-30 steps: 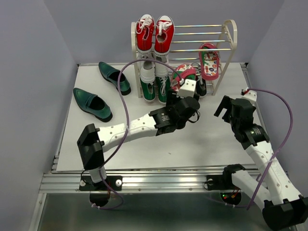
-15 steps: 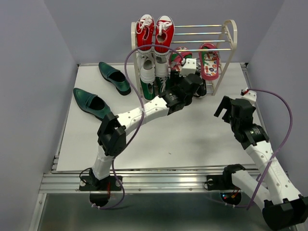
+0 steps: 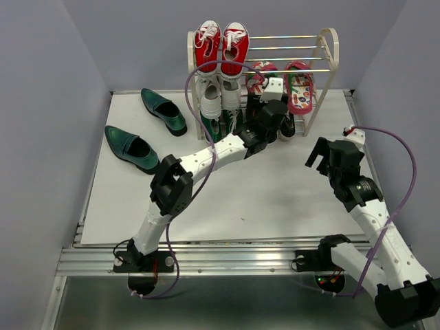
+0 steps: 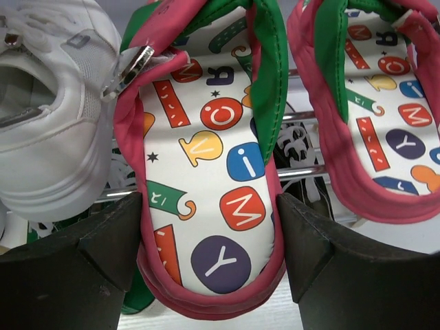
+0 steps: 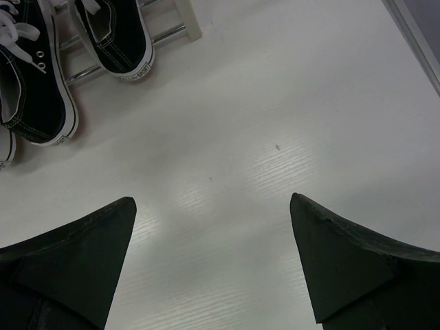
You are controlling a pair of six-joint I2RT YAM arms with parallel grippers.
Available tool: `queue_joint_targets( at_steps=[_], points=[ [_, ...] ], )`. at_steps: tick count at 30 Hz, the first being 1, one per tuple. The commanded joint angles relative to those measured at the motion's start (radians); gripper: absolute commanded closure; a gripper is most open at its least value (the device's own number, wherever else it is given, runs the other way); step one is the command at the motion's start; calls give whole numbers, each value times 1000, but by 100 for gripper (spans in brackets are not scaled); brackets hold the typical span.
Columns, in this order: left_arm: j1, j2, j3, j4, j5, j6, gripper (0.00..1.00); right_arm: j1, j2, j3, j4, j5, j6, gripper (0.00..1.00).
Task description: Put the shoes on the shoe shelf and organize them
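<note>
The left gripper (image 4: 210,227) is clamped on the heel end of a flip-flop (image 4: 206,151), one finger pressed to each pink edge at the bottom of the wrist view. The flip-flop's toe points to the top of the frame, against the rods of the shelf (image 3: 331,48). A second flip-flop (image 4: 371,124) sits just right of it and a white sneaker (image 4: 48,117) just left. The right gripper (image 5: 212,206) is spread wide over the bare table (image 5: 275,124), with black sneakers (image 5: 34,82) at the upper left. Two loafers (image 3: 132,148) lie at the left of the top view.

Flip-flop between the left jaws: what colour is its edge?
Pink; the flip-flop shows best in the left wrist view.
</note>
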Motion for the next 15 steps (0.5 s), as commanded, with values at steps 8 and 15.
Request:
queue_joint_targets(
  at_steps=[8,15],
  points=[
    [43,36,146,222,24,42,100,8,-7,-15,20,-6,-5,0],
    [58,72,173,240,28,31,100,8,-1,-17,21,-2,-5,0]
  ],
)
